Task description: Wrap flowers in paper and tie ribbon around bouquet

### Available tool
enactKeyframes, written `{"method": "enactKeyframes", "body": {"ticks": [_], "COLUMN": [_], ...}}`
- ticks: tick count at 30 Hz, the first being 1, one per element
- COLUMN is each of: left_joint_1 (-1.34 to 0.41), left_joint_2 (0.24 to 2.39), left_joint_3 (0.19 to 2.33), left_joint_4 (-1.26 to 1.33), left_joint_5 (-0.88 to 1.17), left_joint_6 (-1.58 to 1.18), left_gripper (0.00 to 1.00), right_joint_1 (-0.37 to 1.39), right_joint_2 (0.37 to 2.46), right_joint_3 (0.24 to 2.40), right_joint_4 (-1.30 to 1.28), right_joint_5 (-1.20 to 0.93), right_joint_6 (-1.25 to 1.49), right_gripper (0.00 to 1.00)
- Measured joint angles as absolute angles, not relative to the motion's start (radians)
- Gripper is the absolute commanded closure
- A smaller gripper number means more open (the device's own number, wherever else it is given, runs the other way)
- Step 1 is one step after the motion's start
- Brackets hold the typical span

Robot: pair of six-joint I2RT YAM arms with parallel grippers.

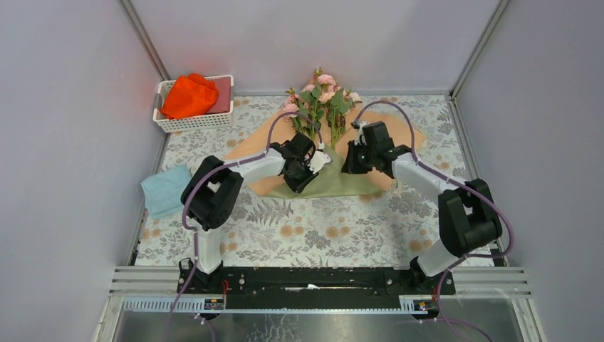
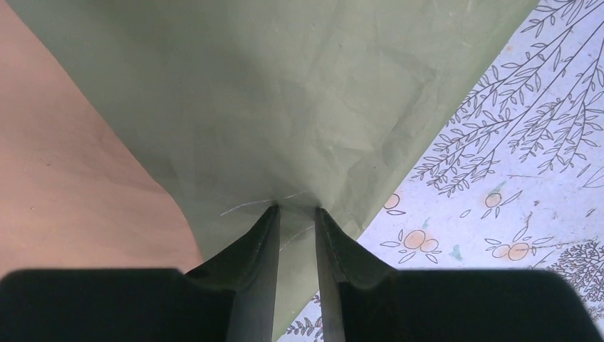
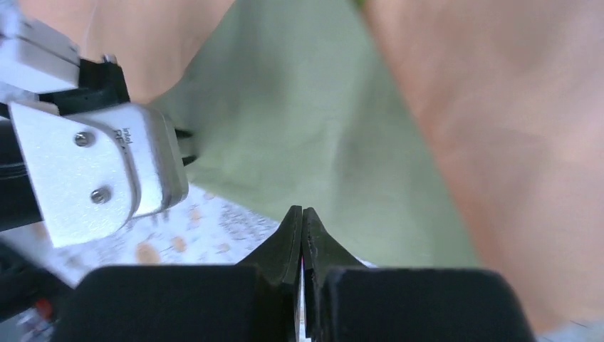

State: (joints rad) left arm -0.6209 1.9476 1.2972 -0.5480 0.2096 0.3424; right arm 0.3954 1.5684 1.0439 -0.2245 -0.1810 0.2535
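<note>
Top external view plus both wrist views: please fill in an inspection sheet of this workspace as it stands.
Surface: floral tablecloth, lying flat.
Job's things: the paper is spread peach face up with an olive flap folded over. The flowers lie at its far side, heads pointing away from the arms. Ribbon: nothing seen.
Clutter: white basket at far left holding an orange-red cloth; light blue cloth at the left edge.
Grippers: left gripper rests slightly open on the olive flap. Right gripper is shut, empty, over the paper.
Cables: purple cables loop along both arms.
Surroundings: grey walls, metal frame.
</note>
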Motion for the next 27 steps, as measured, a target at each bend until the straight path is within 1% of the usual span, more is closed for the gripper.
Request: {"method": "enactKeyframes", "body": {"ticks": [2,4,6,8,12,17,24,27], "left_joint_1": [-0.621,-0.621,-0.619,-0.615,-0.597,-0.522,-0.395,-0.323], "left_joint_2": [1.948,1.947,1.941,1.927,1.88,1.8,1.688,1.653], "left_joint_3": [1.297,1.296,1.286,1.262,1.193,1.083,0.955,0.936], "left_joint_4": [-0.548,-0.547,-0.538,-0.516,-0.483,-0.472,-0.485,-0.562], "left_joint_5": [0.21,0.21,0.209,0.209,0.211,0.215,0.183,0.156], "left_joint_6": [0.343,0.343,0.343,0.345,0.36,0.392,0.449,0.475], "left_gripper": [0.69,0.7,0.7,0.7,0.7,0.7,0.67,0.65], "right_joint_1": [0.402,0.398,0.388,0.358,0.266,0.19,0.176,0.176], "right_joint_2": [1.603,1.681,1.762,1.798,1.753,1.697,1.693,1.693], "right_joint_3": [1.015,1.002,0.98,0.936,0.855,0.785,0.78,0.78], "right_joint_4": [-0.175,-0.142,-0.125,-0.117,-0.094,-0.094,-0.096,-0.096], "right_joint_5": [-0.285,-0.363,-0.411,-0.452,-0.489,-0.492,-0.492,-0.491], "right_joint_6": [0.31,0.354,0.387,0.427,0.478,0.506,0.511,0.51], "right_gripper": [1.0,1.0,1.0,1.0,1.0,1.0,1.0,1.0]}}
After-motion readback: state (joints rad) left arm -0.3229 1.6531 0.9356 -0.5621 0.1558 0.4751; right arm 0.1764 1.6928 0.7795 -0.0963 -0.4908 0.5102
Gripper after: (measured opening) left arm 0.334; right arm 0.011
